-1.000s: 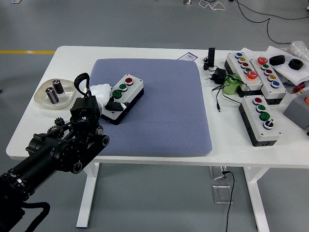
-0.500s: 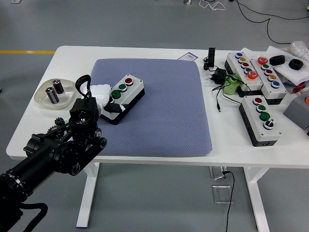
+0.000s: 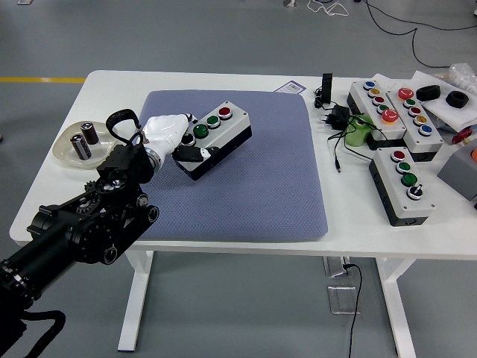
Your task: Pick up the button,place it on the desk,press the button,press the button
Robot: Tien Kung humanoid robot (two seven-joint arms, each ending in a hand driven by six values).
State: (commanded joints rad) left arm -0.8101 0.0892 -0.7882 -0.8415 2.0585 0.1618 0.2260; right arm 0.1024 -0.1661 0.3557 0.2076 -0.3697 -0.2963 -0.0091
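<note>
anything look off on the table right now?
Mostly tidy. The button box hangs skewed above the blue mat, gripped at its near-left end by the left hand. At the far right, spare button boxes are piled unevenly and a black cable trails loose across the white table.

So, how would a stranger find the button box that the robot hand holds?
Look at the blue mat in the middle of the table. One button box is held above it, gripped at its left end by the left hand. The other boxes are off the mat, on the right.
</note>
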